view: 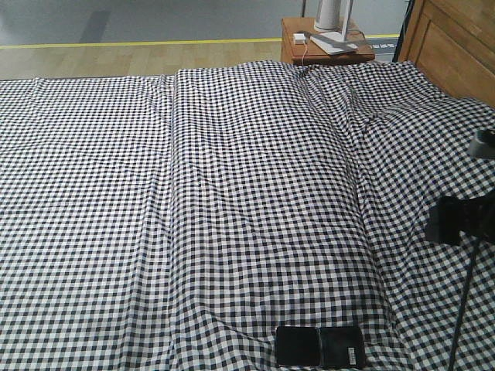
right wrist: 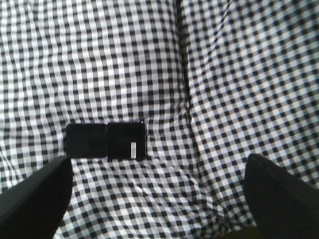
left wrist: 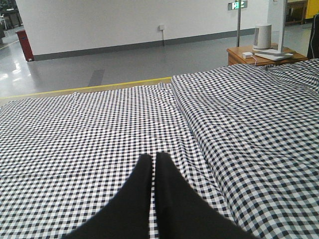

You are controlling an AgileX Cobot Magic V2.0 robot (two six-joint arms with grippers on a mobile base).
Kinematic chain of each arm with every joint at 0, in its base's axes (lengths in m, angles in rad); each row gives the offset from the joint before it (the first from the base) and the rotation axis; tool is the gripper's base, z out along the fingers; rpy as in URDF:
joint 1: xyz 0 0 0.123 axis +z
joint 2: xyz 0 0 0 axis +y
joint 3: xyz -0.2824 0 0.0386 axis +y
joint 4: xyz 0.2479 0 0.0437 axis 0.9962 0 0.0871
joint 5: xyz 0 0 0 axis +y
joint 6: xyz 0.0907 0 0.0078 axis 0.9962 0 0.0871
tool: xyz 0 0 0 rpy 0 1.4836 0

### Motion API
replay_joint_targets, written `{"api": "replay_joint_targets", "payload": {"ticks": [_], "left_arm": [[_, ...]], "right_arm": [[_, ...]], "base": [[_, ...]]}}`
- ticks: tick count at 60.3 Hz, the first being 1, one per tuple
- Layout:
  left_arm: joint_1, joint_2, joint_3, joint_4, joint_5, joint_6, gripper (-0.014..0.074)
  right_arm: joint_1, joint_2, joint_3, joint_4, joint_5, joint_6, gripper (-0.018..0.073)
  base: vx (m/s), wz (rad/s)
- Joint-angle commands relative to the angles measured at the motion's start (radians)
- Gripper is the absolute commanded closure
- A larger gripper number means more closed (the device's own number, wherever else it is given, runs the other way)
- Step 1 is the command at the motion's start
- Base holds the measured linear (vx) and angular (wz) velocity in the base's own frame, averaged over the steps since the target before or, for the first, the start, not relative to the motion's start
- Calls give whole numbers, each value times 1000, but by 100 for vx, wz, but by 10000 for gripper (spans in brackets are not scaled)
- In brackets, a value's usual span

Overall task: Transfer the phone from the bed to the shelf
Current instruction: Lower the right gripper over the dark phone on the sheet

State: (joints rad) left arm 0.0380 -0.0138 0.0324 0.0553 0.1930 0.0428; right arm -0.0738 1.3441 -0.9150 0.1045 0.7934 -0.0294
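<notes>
Grey floor, white wall, side table

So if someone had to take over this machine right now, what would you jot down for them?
The left fingers are shut and empty, above the bed.
The right fingers are spread open over the phone, not touching it; it sits off-centre between them.
The phone lies flat on the bed, on the robot's side.
The shelf is not in view.
Done: nothing picked up yet.
Left: centre, grasp, lift, carry the phone to the shelf.
</notes>
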Motion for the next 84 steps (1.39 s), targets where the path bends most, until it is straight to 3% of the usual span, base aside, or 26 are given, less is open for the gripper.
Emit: {"api": "replay_joint_targets", "payload": {"ticks": [1,16,22,32,44,84], "left_arm": [[0,-10,-26,-5,-71,-4,596],[0,-10,-26,-5,-71,-4,596],[0,-10,-26,-5,-71,-4,596],[0,-10,-26,-5,-71,-4,596],[0,-10,-26,-5,-71,-4,596],[0,-10,-26,-5,-71,-4,596]], "right_arm": [[-8,57,-64,10,-9,-28,-82],[-29,268,-165,30,23,-94,-74],[-104,349,-205,141,45,-186,-71],[-246,472,-253,365,103,-440,-57],[-334,613,-265,561,155,-662,-46],[-334,1132,-267,923,251,-1149,-33]], "base": [[0,0],[0,0],[0,0],[0,0],[0,0],[0,0]]}}
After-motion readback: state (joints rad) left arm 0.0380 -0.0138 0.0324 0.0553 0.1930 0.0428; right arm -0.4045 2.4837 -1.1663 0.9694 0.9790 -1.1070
